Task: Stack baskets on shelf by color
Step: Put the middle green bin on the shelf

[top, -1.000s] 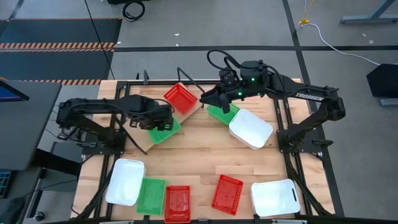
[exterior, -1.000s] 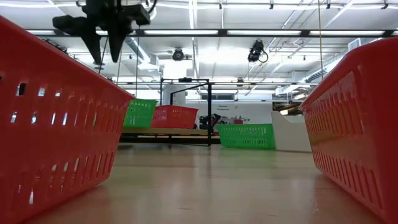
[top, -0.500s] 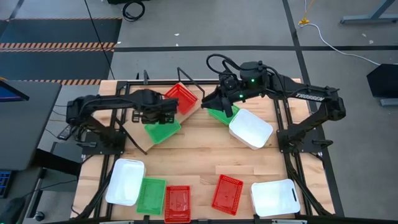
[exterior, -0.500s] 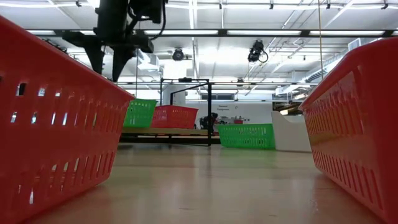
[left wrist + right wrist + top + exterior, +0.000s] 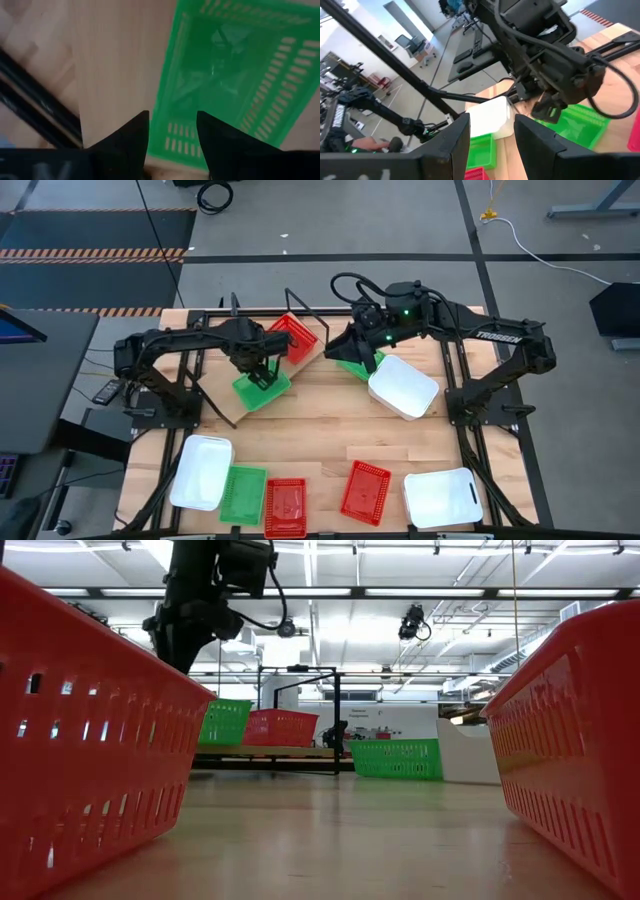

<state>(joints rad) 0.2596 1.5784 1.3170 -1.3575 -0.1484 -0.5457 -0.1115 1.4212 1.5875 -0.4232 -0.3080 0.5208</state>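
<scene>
left gripper [image 5: 172,131], fingers spread and holding nothing, is hovering over the green mesh plastic basket [image 5: 262,388] sitting on the light-wood plank shelf [image 5: 225,402] beside a red mesh basket [image 5: 291,337]. right gripper [image 5: 491,131], fingers also parted and empty, is hanging above another green mesh basket [image 5: 352,367] on the wooden tabletop [image 5: 320,425].

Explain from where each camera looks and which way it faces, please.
High view: above the table, straight down; both arms and the shelf.
Low view: table height between red baskets, facing the shelf; left arm above.
Left wrist: looks down past the open left hand at a green basket.
Right wrist: past the open right hand toward the left arm.
Shared: that green basket.
</scene>
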